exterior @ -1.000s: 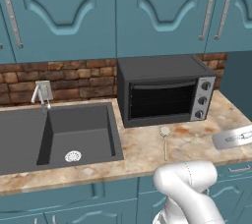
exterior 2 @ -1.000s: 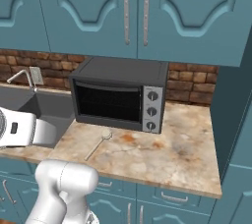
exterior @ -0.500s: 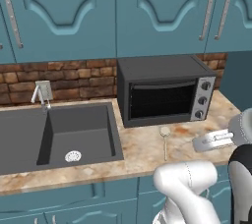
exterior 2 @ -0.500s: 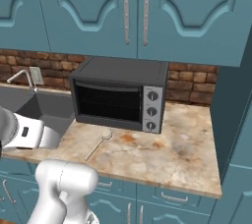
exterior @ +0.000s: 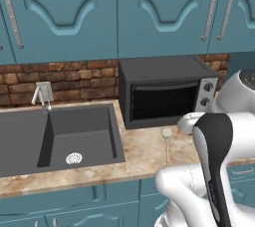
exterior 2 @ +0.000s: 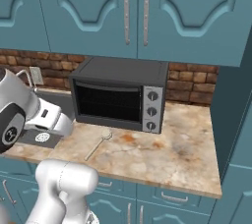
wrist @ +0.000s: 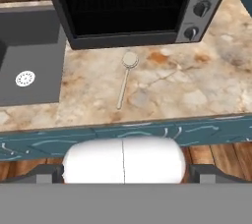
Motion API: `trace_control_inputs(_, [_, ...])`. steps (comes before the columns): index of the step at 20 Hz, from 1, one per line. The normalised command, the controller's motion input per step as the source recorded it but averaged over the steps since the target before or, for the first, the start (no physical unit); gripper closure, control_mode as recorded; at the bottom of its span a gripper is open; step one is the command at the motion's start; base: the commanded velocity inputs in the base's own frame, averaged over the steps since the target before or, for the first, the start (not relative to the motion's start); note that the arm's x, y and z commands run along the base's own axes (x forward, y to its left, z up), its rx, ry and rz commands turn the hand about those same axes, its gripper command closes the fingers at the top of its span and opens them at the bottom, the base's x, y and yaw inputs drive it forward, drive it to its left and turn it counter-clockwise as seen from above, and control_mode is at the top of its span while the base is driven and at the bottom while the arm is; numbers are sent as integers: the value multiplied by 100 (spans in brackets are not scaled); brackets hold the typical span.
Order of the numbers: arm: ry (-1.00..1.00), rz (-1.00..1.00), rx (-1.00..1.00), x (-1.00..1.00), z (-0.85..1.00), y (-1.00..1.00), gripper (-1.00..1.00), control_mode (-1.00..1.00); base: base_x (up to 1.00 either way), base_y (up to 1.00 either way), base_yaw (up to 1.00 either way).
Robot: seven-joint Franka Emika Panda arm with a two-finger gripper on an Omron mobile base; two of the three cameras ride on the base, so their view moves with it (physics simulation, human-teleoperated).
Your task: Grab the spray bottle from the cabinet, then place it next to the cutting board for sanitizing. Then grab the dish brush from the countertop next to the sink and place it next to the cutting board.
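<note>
Here, items are listed from left to right.

1. Faucet (exterior: 41, 94): silver, mounted at the brick backsplash behind the sink's left part.
2. Sink (exterior: 30, 139): dark grey basin sunk into the countertop (exterior: 144, 154), with a round silver drain (exterior: 73, 158) on its floor. In the hand view the sink (wrist: 29, 66) lies at the left, with the drain (wrist: 25, 78) visible.
3. Brush (exterior: 167, 142): laid flat on the counter, between the sink and the right end of the slab, just in front of the oven. The round whitish head points to the oven; the pale stick handle runs toward the counter's front edge. In the right base view the brush (exterior 2: 98, 144) is seen lying at a slant; in the hand view the brush (wrist: 125, 78) is seen near the middle, apart from the oven and the sink.
4. Oven (exterior: 167, 91): black toaster oven with three knobs on its right panel, standing against the brick wall, door closed.
5. Cabinets (exterior: 164, 12): teal wall cabinets with pale bar handles above the counter, all doors closed.
6. Arm (exterior: 214, 156): white with dark joints, seen at the lower right of the left base view.
7. Gripper: fingers hidden behind the white body in the hand view; whether they are spread or pressed together cannot be told.
</note>
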Motion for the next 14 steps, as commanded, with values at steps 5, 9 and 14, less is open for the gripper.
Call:
trace_control_inputs(5, [0,0,3,34,-74,-15,-100,-100,0,0,0])
trace_control_inputs(9, [0,0,4,59,-53,-8,-100,-100,0,0,0])
trace_control_inputs(14, [7,0,1,67,-39,0,-100,-100,0,0,0])
